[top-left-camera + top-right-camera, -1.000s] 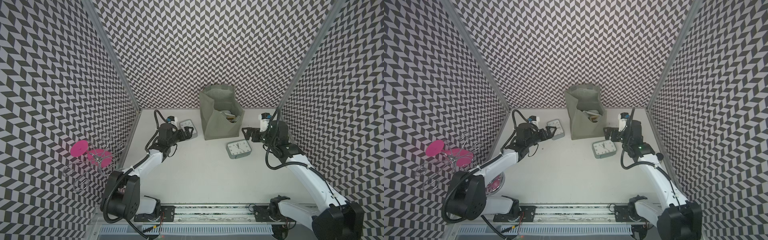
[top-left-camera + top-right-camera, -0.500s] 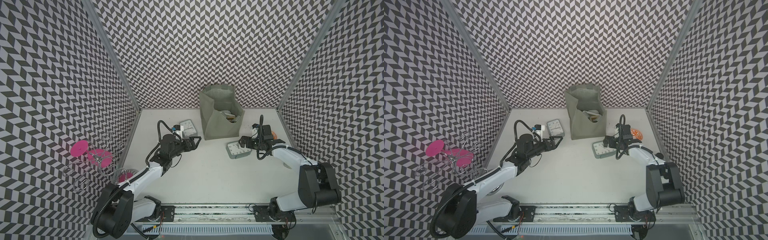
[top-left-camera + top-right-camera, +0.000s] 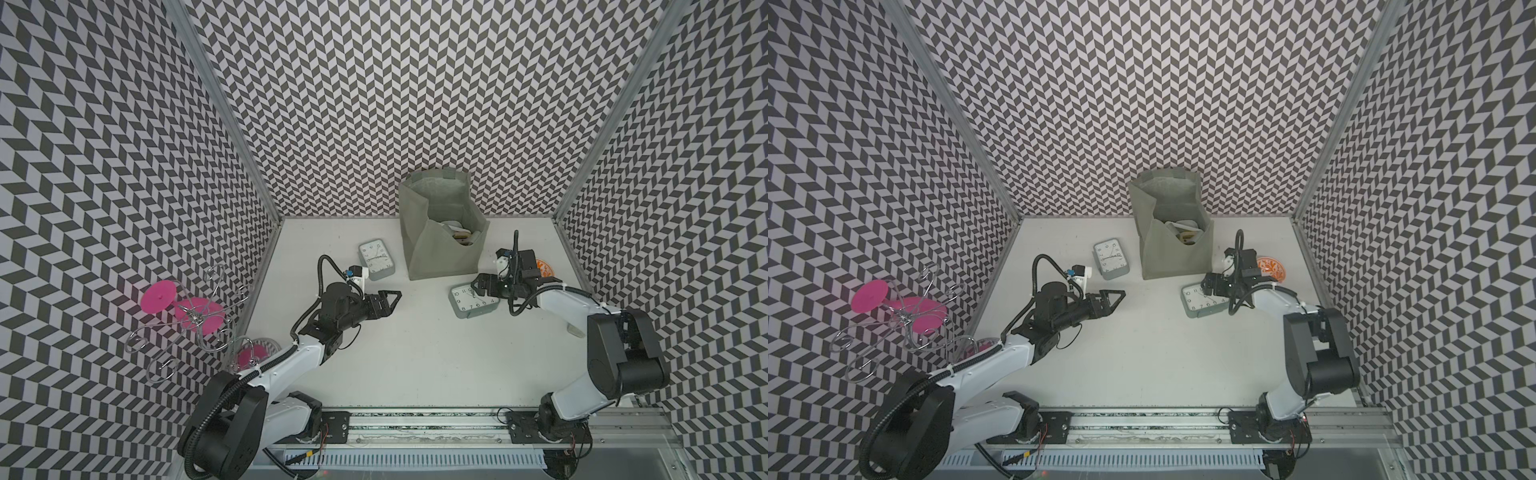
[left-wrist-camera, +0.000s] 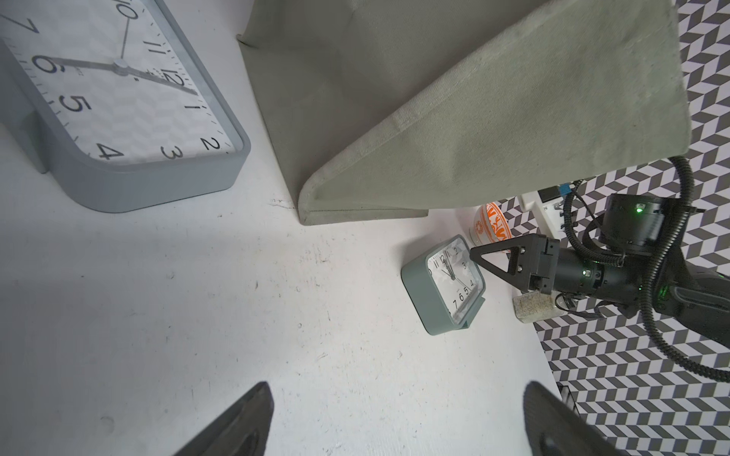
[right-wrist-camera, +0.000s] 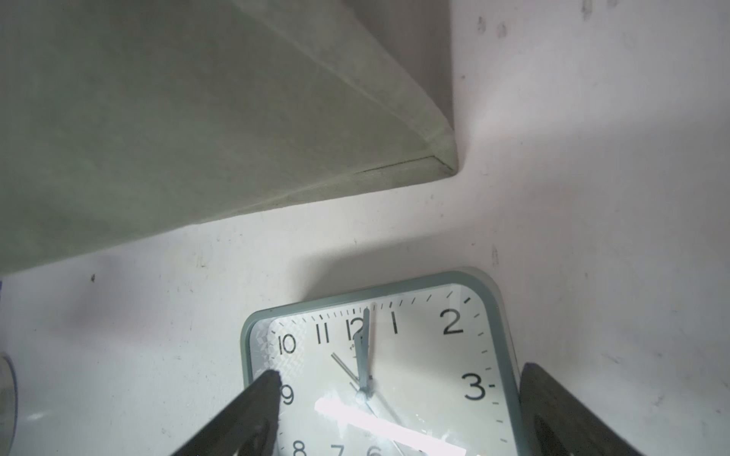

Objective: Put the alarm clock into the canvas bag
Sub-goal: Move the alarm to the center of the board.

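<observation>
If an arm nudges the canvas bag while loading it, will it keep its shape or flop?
Probably floppy: the canvas bag sags into a V at its near rim. The things inside likely weigh its base down, so it may not slide easily. The tall top could fold inward.

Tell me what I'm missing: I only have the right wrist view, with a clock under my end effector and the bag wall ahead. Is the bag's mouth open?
Observer: Yes. The bag stands upright with its mouth open to the top. Its front rim sags, and some pale things lie inside.
Operator: Is anything else like mine out there?
Observer: Yes, one. A second clock lies face up on the far side of the bag from the clock under you.
Operator: And the left side?
Observer: The left end effector is open over bare table, on the near side of that second clock and apart from the bag.
</observation>
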`<action>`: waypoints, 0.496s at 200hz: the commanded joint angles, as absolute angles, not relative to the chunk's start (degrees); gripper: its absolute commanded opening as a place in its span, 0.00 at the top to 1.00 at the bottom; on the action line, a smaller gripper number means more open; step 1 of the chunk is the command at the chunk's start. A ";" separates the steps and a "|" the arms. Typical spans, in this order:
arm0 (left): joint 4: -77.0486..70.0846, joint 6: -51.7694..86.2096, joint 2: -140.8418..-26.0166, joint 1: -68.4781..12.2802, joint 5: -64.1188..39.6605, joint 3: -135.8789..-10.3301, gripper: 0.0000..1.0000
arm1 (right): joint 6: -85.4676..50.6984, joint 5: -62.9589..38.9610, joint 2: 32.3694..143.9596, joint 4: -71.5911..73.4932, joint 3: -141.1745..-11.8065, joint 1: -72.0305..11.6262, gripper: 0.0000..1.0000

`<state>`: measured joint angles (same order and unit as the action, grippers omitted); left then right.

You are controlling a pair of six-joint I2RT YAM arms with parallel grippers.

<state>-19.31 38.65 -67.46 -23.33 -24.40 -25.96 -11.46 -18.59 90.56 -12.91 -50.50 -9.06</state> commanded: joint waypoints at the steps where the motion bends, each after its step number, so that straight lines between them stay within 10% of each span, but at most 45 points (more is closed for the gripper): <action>1: -20.93 37.84 -66.12 -23.47 -24.87 -24.93 0.02 | -10.24 -24.39 90.70 -9.79 -48.04 -12.23 0.11; 99: -20.59 38.41 -69.79 -23.82 -24.92 -21.12 0.02 | -17.97 -34.82 87.23 0.09 -41.30 -26.63 0.19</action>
